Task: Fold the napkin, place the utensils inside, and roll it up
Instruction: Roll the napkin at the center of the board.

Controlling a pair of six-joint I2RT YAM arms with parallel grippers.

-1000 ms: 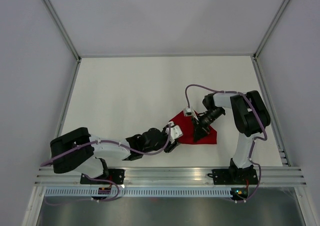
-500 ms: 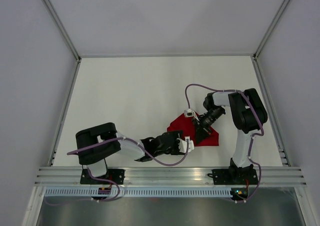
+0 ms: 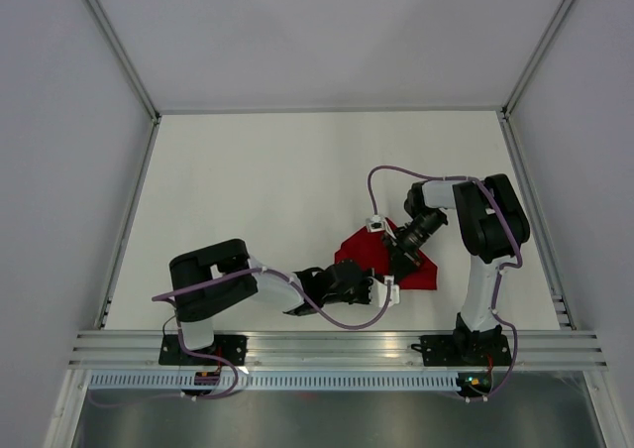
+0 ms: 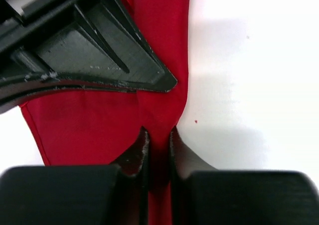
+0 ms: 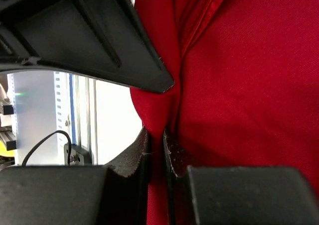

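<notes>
The red napkin (image 3: 358, 250) lies bunched on the white table near the front right, with both grippers on it. My left gripper (image 3: 382, 283) reaches in from the left at the napkin's near edge. In the left wrist view its jaws (image 4: 158, 136) are shut on a fold of the napkin (image 4: 84, 130). My right gripper (image 3: 404, 262) comes down from the right. Its jaws (image 5: 157, 137) pinch another ridge of the napkin (image 5: 249, 85). Each wrist view shows the other gripper's black finger close above the pinch. The utensils are out of view.
The aluminium rail (image 3: 327, 347) with both arm bases runs along the table's near edge, just below the napkin. White walls enclose the table on the left, back and right. The right arm's purple cable (image 3: 388, 173) loops above the napkin.
My left arm has swung right from beside the napkin's left edge to its near edge, and its jaws have closed on the cloth. The right gripper has kept its pinch, shifting slightly.
</notes>
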